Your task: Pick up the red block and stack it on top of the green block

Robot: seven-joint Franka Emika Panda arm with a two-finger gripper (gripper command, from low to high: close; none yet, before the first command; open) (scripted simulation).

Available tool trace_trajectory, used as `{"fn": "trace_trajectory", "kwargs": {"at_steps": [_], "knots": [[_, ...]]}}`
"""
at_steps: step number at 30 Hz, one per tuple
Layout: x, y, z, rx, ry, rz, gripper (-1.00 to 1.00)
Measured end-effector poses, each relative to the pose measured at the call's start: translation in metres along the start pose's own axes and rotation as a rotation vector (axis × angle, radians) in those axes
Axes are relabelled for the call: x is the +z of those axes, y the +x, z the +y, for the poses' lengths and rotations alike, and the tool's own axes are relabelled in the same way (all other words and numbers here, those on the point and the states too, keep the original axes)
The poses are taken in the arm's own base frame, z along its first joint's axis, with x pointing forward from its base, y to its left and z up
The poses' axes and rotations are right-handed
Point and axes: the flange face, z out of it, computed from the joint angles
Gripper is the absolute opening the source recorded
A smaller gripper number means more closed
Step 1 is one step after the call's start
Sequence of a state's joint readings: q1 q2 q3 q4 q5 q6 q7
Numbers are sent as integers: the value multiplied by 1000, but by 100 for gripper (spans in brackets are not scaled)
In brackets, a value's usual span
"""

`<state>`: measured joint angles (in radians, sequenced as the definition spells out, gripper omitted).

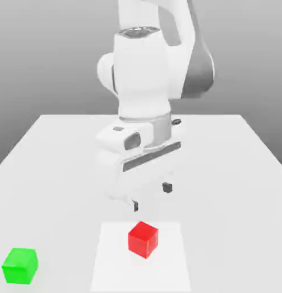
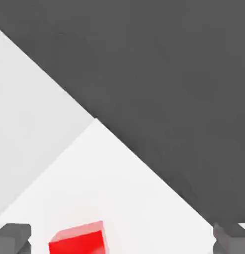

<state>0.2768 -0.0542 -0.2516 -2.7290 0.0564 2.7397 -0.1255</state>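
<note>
green block (image 1: pixel 20 266) sits at the surface's (image 1: pixel 234 171) front corner on the exterior view's left, well apart from everything, waiting as the stack base. red block (image 1: pixel 143 239) is near the front edge around the middle, flat on the surface, not gripped. hand (image 1: pixel 151 196) hangs above and just behind red, fingers spread with nothing between them; in the hand view both fingertips (image 2: pixel 13 237) flank red with it off-centre. Looks like pre-grasp: needs centring over red, then descent
</note>
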Motion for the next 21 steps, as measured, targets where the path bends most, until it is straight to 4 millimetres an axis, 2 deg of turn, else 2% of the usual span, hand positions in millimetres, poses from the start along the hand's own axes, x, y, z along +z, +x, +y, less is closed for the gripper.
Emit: {"fn": "trace_trajectory", "kwargs": {"at_steps": [2,10,11,17,21], "knots": [[28,-16,3,-64,-22,-49,0],[90,-24,5,-92,-30,-64,0],[97,-26,5,-91,-29,-66,-100],[100,-27,5,-91,-28,-69,-100],[79,-22,4,-94,-30,-65,-100]]}}
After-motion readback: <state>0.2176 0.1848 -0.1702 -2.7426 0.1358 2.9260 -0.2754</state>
